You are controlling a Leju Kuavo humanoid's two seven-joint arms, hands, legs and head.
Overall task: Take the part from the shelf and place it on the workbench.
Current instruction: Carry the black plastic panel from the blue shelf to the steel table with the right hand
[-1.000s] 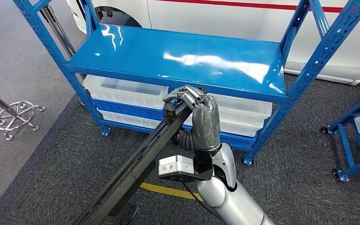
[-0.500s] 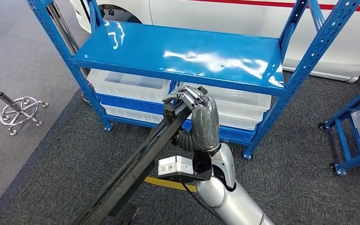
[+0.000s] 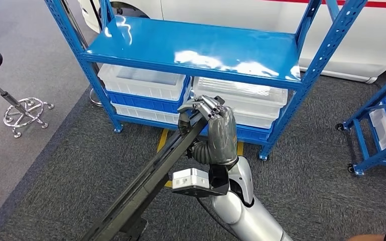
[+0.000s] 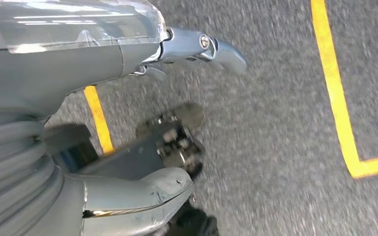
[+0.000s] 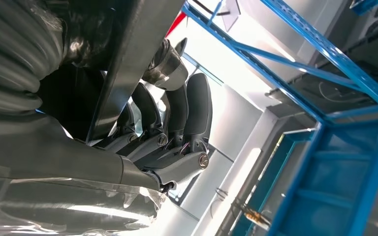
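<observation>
The part (image 3: 151,181) is a long black bar that slants from the picture's lower left up to the centre. My right hand (image 3: 216,130) grips its upper end, held in the air in front of the blue shelf (image 3: 196,47), whose top board is bare. The right wrist view shows the dark fingers (image 5: 177,118) wrapped around the black bar (image 5: 133,54). My left hand (image 4: 69,64) hangs over the grey carpet, its thumb (image 4: 138,194) and fingers (image 4: 216,46) apart with nothing between them.
White bins (image 3: 143,80) sit on the shelf's lower level. A stool (image 3: 10,100) stands on the left, a second blue rack (image 3: 377,125) on the right, and a white car (image 3: 261,15) behind. Yellow floor tape (image 3: 162,143) runs under the shelf. A person's arm (image 3: 382,236) enters at the bottom right.
The whole picture has shifted: the shelf now sits higher, so the camera has moved. My right hand still holds the bar the same way.
</observation>
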